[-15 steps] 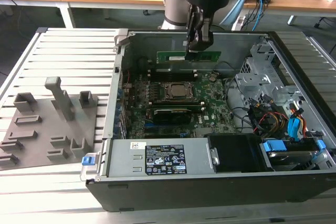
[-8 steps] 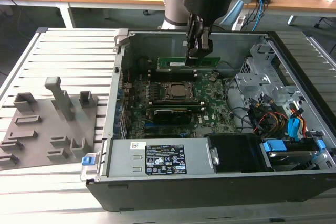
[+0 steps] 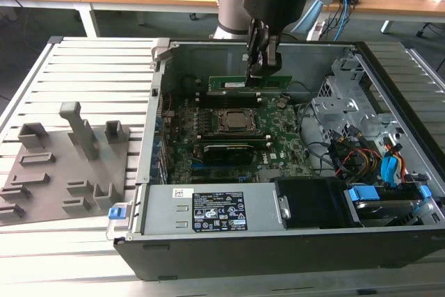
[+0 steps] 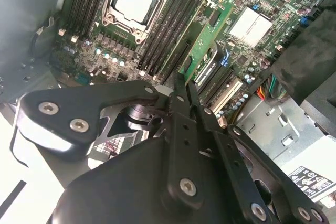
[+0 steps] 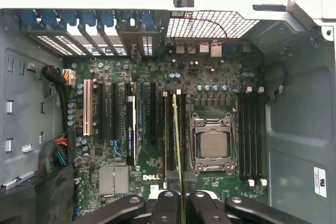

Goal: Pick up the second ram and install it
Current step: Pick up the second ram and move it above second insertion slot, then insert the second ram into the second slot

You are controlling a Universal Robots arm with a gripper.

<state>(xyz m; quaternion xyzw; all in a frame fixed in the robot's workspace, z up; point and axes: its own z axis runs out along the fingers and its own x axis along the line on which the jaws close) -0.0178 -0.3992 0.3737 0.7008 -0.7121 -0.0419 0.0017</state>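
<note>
Second ram (image 3: 229,83) is hanging pinched between the closed fingers of my gripper (image 3: 262,69) above the motherboard (image 3: 281,137), the exterior view showing its long green face and the first wrist view showing its thin edge beside the CPU socket (image 5: 212,145).

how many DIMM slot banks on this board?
2. An empty-looking bank on one side of the CPU socket; a second bank on the opposite side, where the gripper holds the second ram.
</note>
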